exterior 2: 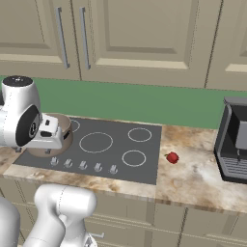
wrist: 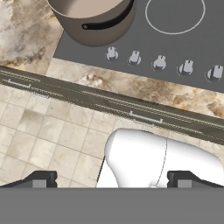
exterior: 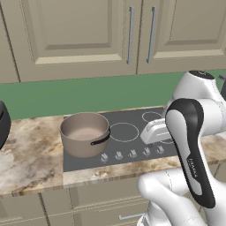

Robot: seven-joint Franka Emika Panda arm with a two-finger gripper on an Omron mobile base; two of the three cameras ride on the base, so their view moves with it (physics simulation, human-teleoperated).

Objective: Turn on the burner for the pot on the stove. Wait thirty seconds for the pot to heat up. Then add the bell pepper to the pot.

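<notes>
Partly hidden, the pot [exterior: 84,133] sits on the stove [exterior: 132,115] at its left end, behind the knobs [wrist: 159,62]; in the right base view the arm covers most of it, and the hand view cuts off its top. Its black handle [exterior: 100,140] points toward the knob row; bell pepper [exterior 2: 172,157] lies on the counter [exterior 2: 193,178] just right of the stove; gripper [wrist: 112,178] fingers spread wide, holding nothing.

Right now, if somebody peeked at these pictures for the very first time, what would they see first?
Probably the big brown pot, sitting empty on the left end of the dark stove, just behind the row of little silver knobs. Next, the tiny red bell pepper, alone on the marble counter right of the stove, and the robot's white arm up front.
</notes>
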